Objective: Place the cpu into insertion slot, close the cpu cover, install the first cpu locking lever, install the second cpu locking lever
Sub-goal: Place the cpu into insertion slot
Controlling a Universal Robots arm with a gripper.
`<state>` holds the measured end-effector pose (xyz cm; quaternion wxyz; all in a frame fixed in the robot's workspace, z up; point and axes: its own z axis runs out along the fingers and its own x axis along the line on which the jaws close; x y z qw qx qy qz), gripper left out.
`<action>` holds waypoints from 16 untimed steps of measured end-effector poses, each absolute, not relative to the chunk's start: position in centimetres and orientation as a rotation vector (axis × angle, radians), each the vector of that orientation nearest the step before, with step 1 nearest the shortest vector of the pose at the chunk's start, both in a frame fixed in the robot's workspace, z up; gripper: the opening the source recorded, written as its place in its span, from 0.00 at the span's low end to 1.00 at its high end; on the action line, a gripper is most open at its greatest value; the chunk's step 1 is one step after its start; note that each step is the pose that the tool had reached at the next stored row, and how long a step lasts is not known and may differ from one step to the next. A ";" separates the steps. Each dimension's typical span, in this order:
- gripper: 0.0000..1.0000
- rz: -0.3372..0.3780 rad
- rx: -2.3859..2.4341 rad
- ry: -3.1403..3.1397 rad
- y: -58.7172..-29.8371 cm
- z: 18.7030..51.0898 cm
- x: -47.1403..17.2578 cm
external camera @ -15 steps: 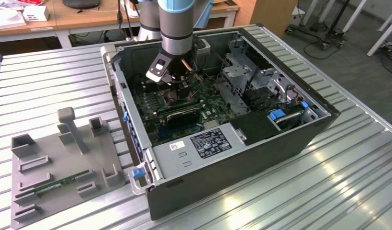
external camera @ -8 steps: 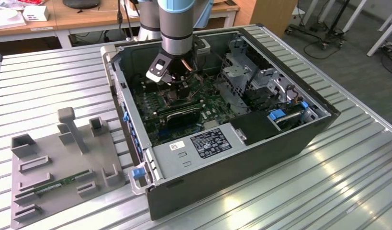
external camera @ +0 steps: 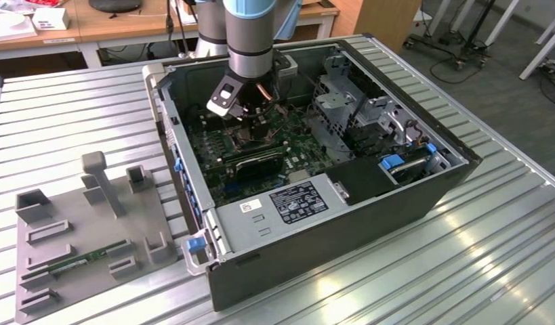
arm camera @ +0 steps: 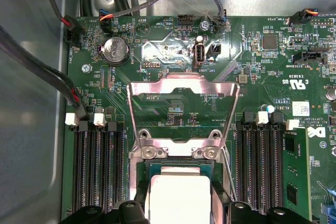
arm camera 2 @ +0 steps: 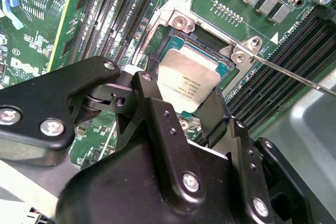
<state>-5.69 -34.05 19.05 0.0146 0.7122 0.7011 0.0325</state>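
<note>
Jaws gripping: gripper point(arm camera 2: 185, 92) has its two black fingers point(arm camera 2: 152, 93) set against opposite edges of the cpu point(arm camera 2: 188, 74), with the chip held between them. In the first wrist view the same grip shows, gripper point(arm camera: 179, 207) with the cpu point(arm camera: 178, 192) between the fingers point(arm camera: 140, 207).

- The cpu is directly over the insertion slot point(arm camera 2: 173, 43), silvery face up. It looks slightly tilted in the second wrist view. Cannot tell whether it is fully seated.
- The cpu cover point(arm camera: 184, 83) is swung open, folded back from the socket at its hinge, with the green board visible through its cut-out centre.
- One locking lever point(arm camera 2: 294, 74), a thin metal rod, runs out from the socket corner, unlatched and clear of the cover.
- Black memory slots point(arm camera: 94, 166) flank the socket on both sides.
- Exterior view: the arm point(external camera: 250, 40) reaches down into the open computer case point(external camera: 350, 203), gripper point(external camera: 244, 114) low over the motherboard point(external camera: 259, 145).
- A grey fixture tray point(external camera: 42, 291) sits on the table at the exterior view's left, well apart from the case, with a green memory stick point(external camera: 83, 261) lying on it.
</note>
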 end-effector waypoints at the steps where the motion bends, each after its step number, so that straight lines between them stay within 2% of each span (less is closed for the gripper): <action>1: 0.54 0.101 2.217 2.182 -34.0 19.0 -5.7; 6: 0.55 0.104 2.217 2.182 -34.0 19.0 -5.7; 7: 0.61 0.104 2.217 2.182 -34.0 19.0 -5.7; 16: 0.61 0.102 2.217 2.182 -34.0 19.0 -5.7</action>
